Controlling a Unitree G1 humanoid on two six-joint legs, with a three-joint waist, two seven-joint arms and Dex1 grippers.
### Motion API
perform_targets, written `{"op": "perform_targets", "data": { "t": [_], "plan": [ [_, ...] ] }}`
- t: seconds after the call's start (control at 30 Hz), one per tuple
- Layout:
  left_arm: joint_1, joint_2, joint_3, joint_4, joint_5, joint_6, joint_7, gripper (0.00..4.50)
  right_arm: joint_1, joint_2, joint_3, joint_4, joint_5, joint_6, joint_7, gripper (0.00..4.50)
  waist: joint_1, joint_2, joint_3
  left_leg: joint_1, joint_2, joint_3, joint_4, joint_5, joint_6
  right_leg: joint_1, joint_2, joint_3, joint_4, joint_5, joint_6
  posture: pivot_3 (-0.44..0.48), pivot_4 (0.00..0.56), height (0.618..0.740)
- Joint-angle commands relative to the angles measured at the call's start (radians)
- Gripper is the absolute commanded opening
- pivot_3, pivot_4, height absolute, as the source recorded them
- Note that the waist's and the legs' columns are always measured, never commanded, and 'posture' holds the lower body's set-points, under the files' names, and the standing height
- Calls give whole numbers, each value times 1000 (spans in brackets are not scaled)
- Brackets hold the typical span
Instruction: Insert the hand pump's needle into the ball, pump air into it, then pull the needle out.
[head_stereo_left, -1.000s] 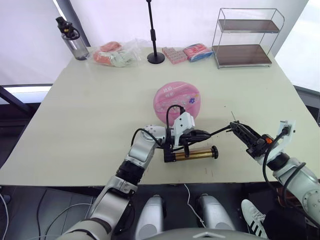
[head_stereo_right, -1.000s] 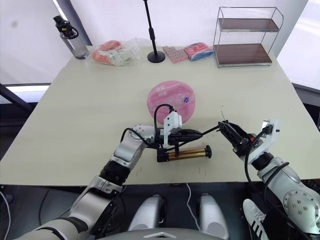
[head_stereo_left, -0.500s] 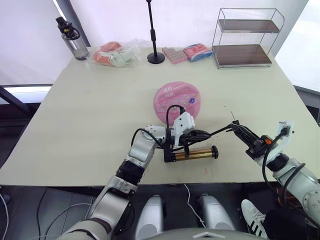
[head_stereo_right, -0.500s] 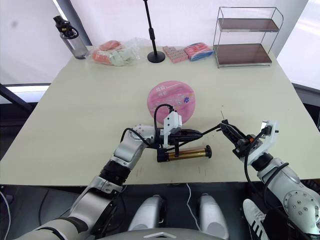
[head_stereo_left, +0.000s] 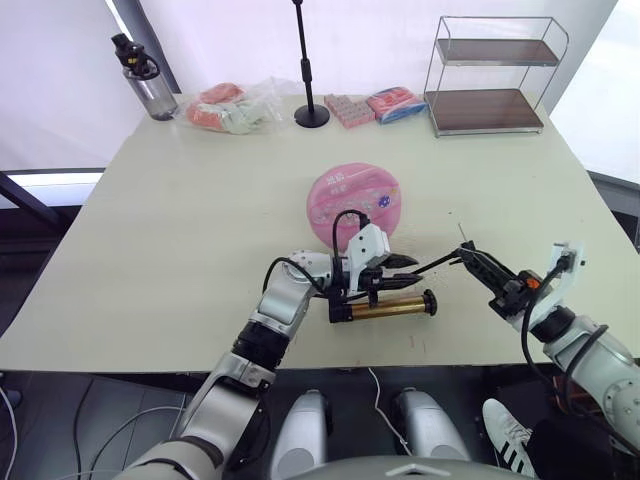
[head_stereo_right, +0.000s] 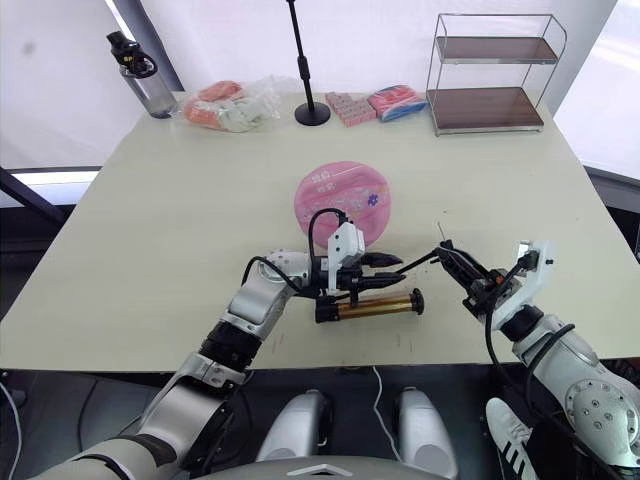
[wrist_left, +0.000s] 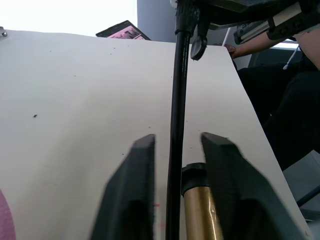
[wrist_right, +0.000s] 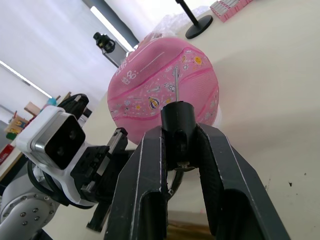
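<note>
Needle (wrist_right: 176, 80) pinched in right hand (wrist_right: 182, 150), apart from ball (wrist_right: 150, 95).

Left pincer (head_stereo_left: 400, 272) reaches right at centre, fingers parted; right pincer (head_stereo_left: 478, 265) angles left, fingers clamped.

Flattened pink rubber ball (head_stereo_left: 354, 199) mid-desk, beige desk (head_stereo_left: 180, 250). Gold-bronze cylindrical hand pump (head_stereo_left: 385, 306) lying flat near front edge, left end effector (head_stereo_left: 400, 268) over its left end. Thin black hose (head_stereo_left: 440, 264) runs to right end effector (head_stereo_left: 466, 254), clamped on black needle fitting, thin metal needle (head_stereo_left: 462, 232) pointing up, apart from ball.
</note>
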Motion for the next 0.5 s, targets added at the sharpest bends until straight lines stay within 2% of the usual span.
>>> {"op": "perform_targets", "data": {
  "t": [0.03, 0.1, 0.13, 0.3, 0.5],
  "plan": [
    [8, 21, 27, -82, -20, -12, 4, 3321, -16, -27, 0, -56, -62, -45, 44, 327, -1, 0, 0, 0, 0, 0, 0, 0, 0, 0, 0, 0, 0, 0, 0, 0, 150, 731],
    [17, 36, 31, -120, -30, -1, 2, 4267, -17, -44, 7, -62, -108, -65, 74, 327, -1, 0, 0, 0, 0, 0, 0, 0, 0, 0, 0, 0, 0, 0, 0, 0, 150, 731],
    [25, 53, 40, -161, -40, 6, -1, 4448, -16, -59, 8, -67, -138, -78, 95, 327, 0, 0, 0, 0, 0, 0, 0, 0, 0, 0, 0, 0, 0, 0, 0, 0, 150, 731],
    [38, 126, 120, -318, -100, 85, 26, 4448, 10, -139, 31, -76, -311, -166, 221, 327, 0, 0, 0, -1, 0, 0, 0, 0, 0, -1, 0, 0, 0, 0, 0, 0, 150, 731],
    [-30, 194, 246, -314, -127, 168, 118, 4448, 13, -191, 73, -49, -501, -293, 337, 327, 0, 0, 1, 0, 0, 1, 0, 0, 0, -1, 0, 0, 0, 0, -1, 0, 150, 731]
  ]
}}
